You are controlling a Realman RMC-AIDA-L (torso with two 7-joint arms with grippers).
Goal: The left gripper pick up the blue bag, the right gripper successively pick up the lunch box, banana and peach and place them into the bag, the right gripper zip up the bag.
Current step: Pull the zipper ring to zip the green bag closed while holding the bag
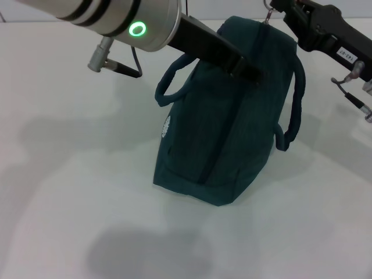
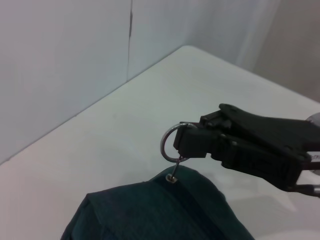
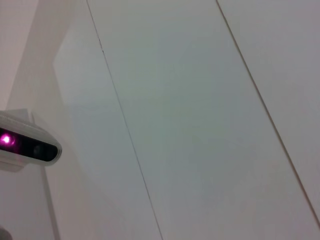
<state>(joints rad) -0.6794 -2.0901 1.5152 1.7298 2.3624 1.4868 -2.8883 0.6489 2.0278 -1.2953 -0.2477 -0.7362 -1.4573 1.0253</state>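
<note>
The blue bag (image 1: pixel 232 145) hangs from my right gripper over the white table, its top seam closed and both loop handles hanging down its sides. My left gripper (image 1: pixel 250 72) reaches in from the upper left and lies across the top of the bag. My right gripper (image 1: pixel 276 9) is at the bag's far end, shut on the ring zipper pull (image 1: pixel 268 16). In the left wrist view the right gripper (image 2: pixel 186 142) pinches that ring (image 2: pixel 167 145) just above the corner of the bag (image 2: pixel 150 215). The lunch box, banana and peach are out of view.
The white table (image 1: pixel 70 174) spreads around the bag, and its far edge meets a pale wall (image 2: pixel 65 65). The right wrist view holds only wall panels and a small white device with a pink light (image 3: pixel 25 145).
</note>
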